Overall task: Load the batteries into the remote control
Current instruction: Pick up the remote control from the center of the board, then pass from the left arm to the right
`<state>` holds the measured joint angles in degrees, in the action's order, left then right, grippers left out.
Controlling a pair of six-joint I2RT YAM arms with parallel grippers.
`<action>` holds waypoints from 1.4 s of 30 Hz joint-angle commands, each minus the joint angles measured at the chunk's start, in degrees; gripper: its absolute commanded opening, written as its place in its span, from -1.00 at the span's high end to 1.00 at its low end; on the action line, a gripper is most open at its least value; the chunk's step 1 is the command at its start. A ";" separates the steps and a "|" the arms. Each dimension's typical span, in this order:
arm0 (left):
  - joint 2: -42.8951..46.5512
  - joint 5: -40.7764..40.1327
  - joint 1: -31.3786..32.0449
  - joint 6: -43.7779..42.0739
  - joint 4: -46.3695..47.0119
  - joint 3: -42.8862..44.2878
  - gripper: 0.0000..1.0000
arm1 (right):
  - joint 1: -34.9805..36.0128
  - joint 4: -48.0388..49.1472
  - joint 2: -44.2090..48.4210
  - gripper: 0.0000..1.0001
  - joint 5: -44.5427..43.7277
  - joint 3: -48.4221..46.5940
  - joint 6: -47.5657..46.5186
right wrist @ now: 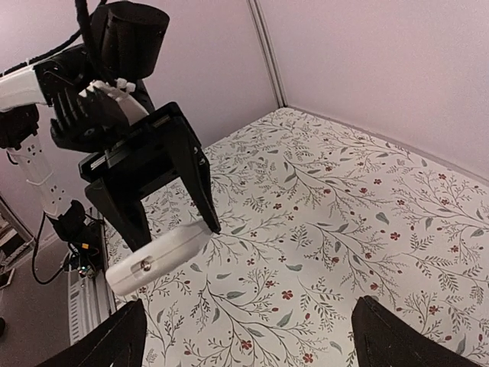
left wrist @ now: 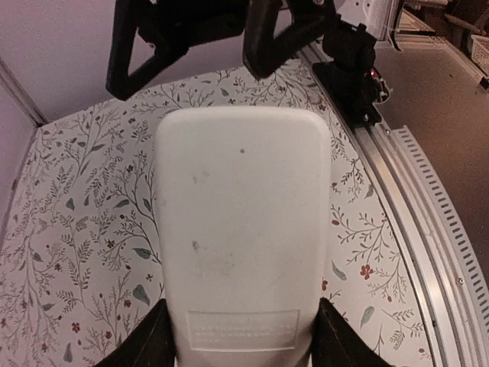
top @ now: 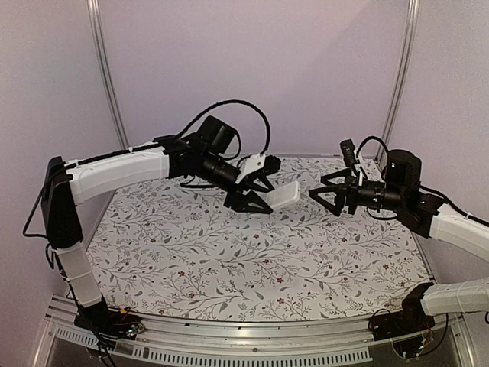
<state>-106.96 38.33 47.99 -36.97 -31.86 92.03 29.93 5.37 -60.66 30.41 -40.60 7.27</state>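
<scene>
Nearby, a metal rail (top: 252, 336) edges the floral table (top: 229, 260). Above the table's far half, the left gripper (top: 267, 195) holds the white remote (top: 285, 197) by one end. Its jaws are half closed on the sides, and the plain back faces its wrist camera. The right gripper (top: 322, 196) points at the remote's free end, just apart, jaws wide and holding nothing. A pale wall (top: 252, 61) stands behind.

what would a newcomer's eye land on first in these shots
The white remote control, held up in mid-air over the flower-patterned table by the left hand, near the middle of the top view. Facing it from the right, with a gap between them, the right hand hangs open and empty.
</scene>
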 commanded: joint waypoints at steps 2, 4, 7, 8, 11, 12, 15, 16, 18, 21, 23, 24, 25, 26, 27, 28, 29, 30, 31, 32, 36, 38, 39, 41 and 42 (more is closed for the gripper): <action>5.28 13.58 -1.29 9.22 13.52 -4.64 0.32 | 1.19 4.83 2.31 -0.87 10.29 -4.15 0.22; 6.67 16.21 -1.47 13.06 19.14 -6.80 0.32 | 2.66 4.93 2.96 -0.87 10.40 -5.28 -0.41; 7.67 20.03 -1.66 19.27 27.41 -9.20 0.32 | 4.84 4.89 2.81 -0.87 10.94 -7.57 -1.25; 7.80 20.93 -1.67 21.18 30.04 -9.80 0.32 | 5.52 4.85 2.56 -0.86 11.22 -8.37 -1.41; 7.82 22.62 -1.67 25.29 36.50 -10.90 0.31 | 7.41 4.92 0.85 -0.85 12.16 -10.43 -1.94; 7.86 23.19 -1.67 26.14 37.48 -11.09 0.31 | 7.88 4.85 0.19 -0.85 12.44 -10.94 -2.23; 7.70 24.08 -1.58 28.85 41.18 -11.77 0.31 | 8.78 4.92 -1.53 -0.84 12.99 -11.95 -2.83; 7.55 24.22 -1.50 29.70 42.05 -11.94 0.31 | 8.96 4.92 -2.01 -0.84 13.08 -12.29 -3.10; 7.24 24.37 -1.43 30.70 42.90 -11.96 0.31 | 9.47 4.92 -3.03 -0.83 12.97 -12.96 -3.28; 6.70 24.02 -1.40 31.40 43.65 -11.83 0.31 | 10.62 4.84 -4.15 -0.80 11.67 -13.97 -3.93; 6.32 23.91 -1.32 31.75 43.97 -11.79 0.30 | 11.36 4.56 -4.73 -0.76 10.89 -14.66 -4.50; 6.07 23.87 -1.33 32.16 44.43 -11.83 0.31 | 11.59 4.19 -5.21 -0.73 10.87 -15.05 -4.73; 5.80 23.94 -1.34 32.62 44.92 -11.87 0.31 | 11.80 3.91 -5.51 -0.69 10.71 -15.48 -5.14; 5.53 23.97 -1.32 33.12 45.51 -11.87 0.30 | 11.97 3.83 -5.80 -0.67 10.62 -15.70 -5.47; 5.29 24.09 -1.32 33.71 46.11 -11.86 0.30 | 12.10 3.78 -5.98 -0.66 10.63 -16.00 -5.61; 5.06 24.19 -1.32 34.31 46.71 -11.83 0.30 | 12.32 3.68 -6.25 -0.62 10.71 -16.23 -5.74; 4.89 24.25 -1.32 34.67 47.24 -11.92 0.30 | 12.41 3.59 -6.44 -0.57 10.78 -16.46 -5.83; 4.86 24.25 -1.32 34.90 47.53 -11.96 0.30 | 12.52 3.54 -6.54 -0.53 10.87 -16.56 -5.98; 4.78 24.30 -1.32 35.02 47.69 -11.96 0.30 | 12.61 3.54 -6.61 -0.48 10.83 -16.61 -6.03; 4.81 24.27 -1.32 35.12 47.92 -12.00 0.30 | 12.63 3.51 -6.69 -0.44 10.74 -16.67 -6.10; 4.52 24.21 -1.32 35.73 48.37 -11.96 0.30 | 12.62 3.18 -7.07 -0.27 10.85 -16.91 -6.29; 4.38 24.12 -1.32 36.01 48.55 -12.00 0.30 | 12.61 2.70 -7.56 -0.19 10.90 -17.40 -6.30; 4.25 24.08 -1.32 36.08 48.55 -12.04 0.30 | 12.63 2.37 -7.76 -0.16 10.98 -17.67 -6.23; 4.23 23.59 -1.31 36.12 48.50 -12.18 0.30 | 12.61 2.31 -8.18 -0.13 11.14 -17.92 -6.21; 4.18 23.30 -1.32 36.15 48.39 -12.29 0.30 | 12.70 2.29 -8.23 -0.13 11.05 -18.05 -6.15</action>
<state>-101.41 62.63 46.70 -1.02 14.39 80.62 41.95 9.02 -67.88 40.75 -56.84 0.58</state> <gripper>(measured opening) 0.540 0.574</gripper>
